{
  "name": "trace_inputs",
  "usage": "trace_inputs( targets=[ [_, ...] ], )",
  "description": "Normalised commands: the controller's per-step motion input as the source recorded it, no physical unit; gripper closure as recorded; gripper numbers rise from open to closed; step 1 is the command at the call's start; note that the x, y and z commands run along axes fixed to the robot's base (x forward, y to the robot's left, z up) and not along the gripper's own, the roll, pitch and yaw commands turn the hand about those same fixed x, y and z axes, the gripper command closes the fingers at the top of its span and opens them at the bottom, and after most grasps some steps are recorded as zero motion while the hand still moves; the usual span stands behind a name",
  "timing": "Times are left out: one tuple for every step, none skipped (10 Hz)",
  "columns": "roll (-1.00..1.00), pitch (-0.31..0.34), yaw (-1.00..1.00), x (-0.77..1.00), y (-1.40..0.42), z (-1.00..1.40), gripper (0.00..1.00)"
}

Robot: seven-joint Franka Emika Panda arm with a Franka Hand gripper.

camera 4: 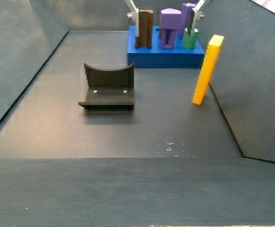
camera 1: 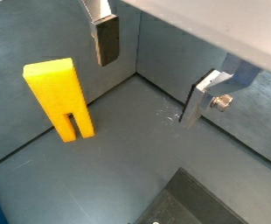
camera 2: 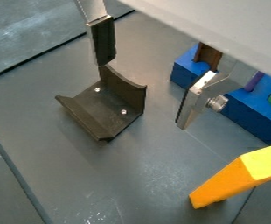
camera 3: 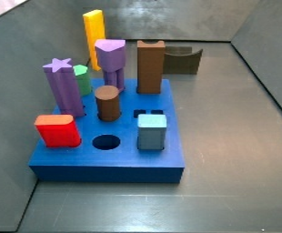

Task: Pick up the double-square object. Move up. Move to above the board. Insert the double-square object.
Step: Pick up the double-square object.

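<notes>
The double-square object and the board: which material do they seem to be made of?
The double-square object looks like matte yellow-orange plastic, uniform in colour with crisp edges, possibly printed. The board looks like matte blue plastic, evenly coloured with no grain. The tool hangs open above the floor, its silver fingers looking metallic.

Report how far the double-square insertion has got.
Nothing looks done yet. The double-square object stands upright on the floor beside the board, not held. The gripper shows in the wrist views and at the top of the second side view, open and empty, fingers above the floor and apart from the bar. The dark holder is empty. Left: grasp, lift, move above the board, insert.
</notes>
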Motion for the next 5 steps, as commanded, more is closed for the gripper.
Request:
trace_inputs(
  targets=[
    [0.08,0.037,-0.12,-0.33,0.0,-0.15,0.0],
    [0.06,0.0,-0.34,-0.75,0.0,-0.16,0.0],
    [0.07,0.0,-0.36,-0.79,-0.02,-0.08,0.0],
    [0.07,0.0,-0.41,-0.75,0.0,0.0,0.0],
    [0.04,-0.01,-0.47,-0.72,0.0,0.0,0.0]
  ],
)
